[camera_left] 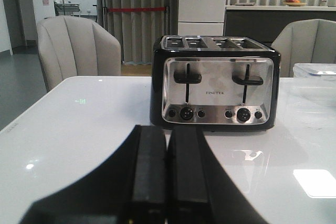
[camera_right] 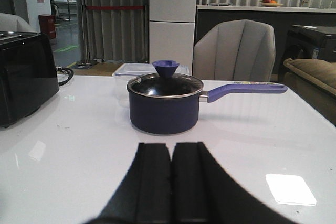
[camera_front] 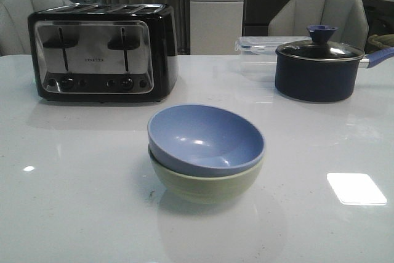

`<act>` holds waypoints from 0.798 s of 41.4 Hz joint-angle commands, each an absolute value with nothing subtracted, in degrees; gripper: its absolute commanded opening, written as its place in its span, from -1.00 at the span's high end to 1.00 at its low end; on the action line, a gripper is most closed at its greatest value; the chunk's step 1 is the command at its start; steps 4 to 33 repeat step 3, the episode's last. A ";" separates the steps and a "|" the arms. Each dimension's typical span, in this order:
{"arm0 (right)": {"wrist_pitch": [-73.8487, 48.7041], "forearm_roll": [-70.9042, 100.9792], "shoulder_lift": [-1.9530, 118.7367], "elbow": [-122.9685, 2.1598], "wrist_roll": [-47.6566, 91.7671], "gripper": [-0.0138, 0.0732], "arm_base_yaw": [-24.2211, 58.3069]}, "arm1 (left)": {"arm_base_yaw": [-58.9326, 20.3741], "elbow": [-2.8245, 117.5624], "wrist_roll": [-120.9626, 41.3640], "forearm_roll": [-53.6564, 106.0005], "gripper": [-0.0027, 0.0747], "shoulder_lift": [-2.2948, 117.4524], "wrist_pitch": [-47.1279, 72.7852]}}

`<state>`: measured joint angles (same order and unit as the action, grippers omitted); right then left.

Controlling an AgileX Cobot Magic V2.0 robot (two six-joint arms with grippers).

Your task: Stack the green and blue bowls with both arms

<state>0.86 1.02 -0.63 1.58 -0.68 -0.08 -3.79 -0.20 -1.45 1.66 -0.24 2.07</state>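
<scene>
White and glossy, the table (camera_front: pixel 80 201) fills the front view, with grey chairs and a kitchen counter behind it. Near the middle of the table sits the blue bowl (camera_front: pixel 206 138), nested inside the green bowl (camera_front: pixel 206 188) and tipped slightly, so its rim rides higher on the side toward the toaster. Only the green bowl's lower wall and part of its rim show beneath the blue one. Neither arm appears in the front view, and nothing touches the bowls.

Behind the bowls and off to one side stands a black and steel toaster (camera_front: pixel 103 50) with four slots. Behind the bowls on the other side stands a dark navy pot (camera_front: pixel 319 69) with a glass lid and a blue knob, its handle pointing away from the toaster. A clear plastic container (camera_front: pixel 261 53) sits just behind the pot.

The left gripper (camera_left: pixel 167 182) faces the toaster from across bare tabletop, its two black fingers pressed together with nothing between them. The right gripper (camera_right: pixel 171 182) faces the pot in the same way, fingers closed and empty. Neither wrist view shows the bowls.
</scene>
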 commanded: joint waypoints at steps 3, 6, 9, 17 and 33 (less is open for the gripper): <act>6.51 0.47 -1.64 1.44 -0.83 0.55 -0.51 | -3.84 -0.50 -1.23 2.19 0.69 -1.35 -3.33; 6.51 0.47 -1.64 1.44 -0.83 0.55 -0.51 | -3.84 -0.50 -1.23 2.19 0.69 -1.35 -3.33; 6.51 0.47 -1.64 1.44 -0.83 0.55 -0.51 | -3.84 -0.50 -1.23 2.19 0.69 -1.35 -3.33; 6.51 0.47 -1.64 1.44 -0.83 0.55 -0.51 | -3.84 -0.50 -1.23 2.19 0.69 -1.35 -3.33; 6.51 0.47 -1.64 1.44 -0.83 0.55 -0.51 | -3.84 -0.50 -1.23 2.19 0.69 -1.35 -3.33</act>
